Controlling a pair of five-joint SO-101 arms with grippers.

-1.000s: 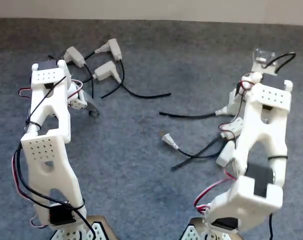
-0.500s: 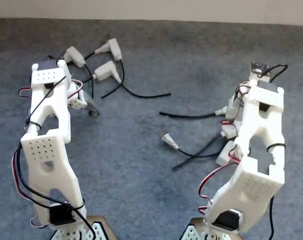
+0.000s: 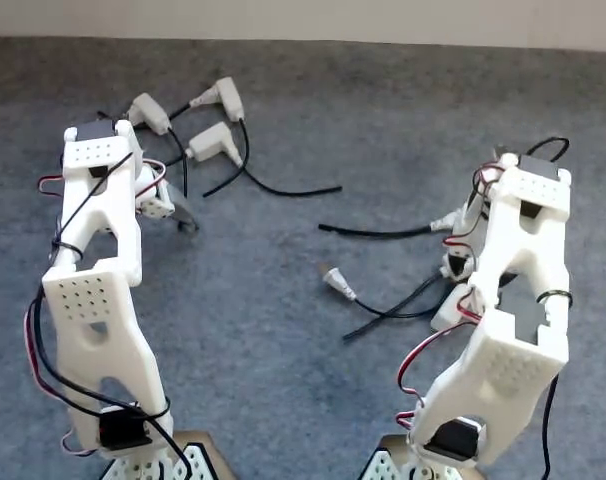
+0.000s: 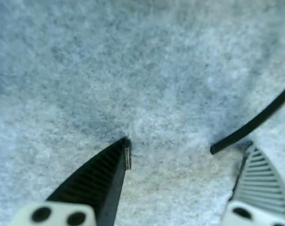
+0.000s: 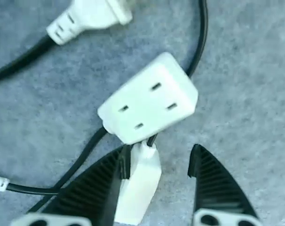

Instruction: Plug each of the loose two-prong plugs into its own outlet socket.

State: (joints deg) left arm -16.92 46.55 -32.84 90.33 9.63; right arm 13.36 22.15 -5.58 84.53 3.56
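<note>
White outlet block lies between spread jaws of the right gripper (image 5: 161,149); left gripper (image 4: 189,144) spread too.

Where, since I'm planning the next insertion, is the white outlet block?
In the right wrist view the white outlet block lies on the carpet just ahead of the right gripper, jaws open, another white outlet block between them.

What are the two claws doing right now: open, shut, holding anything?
Left gripper: open, empty, over the carpet.
Right gripper: open, straddling a white outlet block, not clamped on it.
</note>
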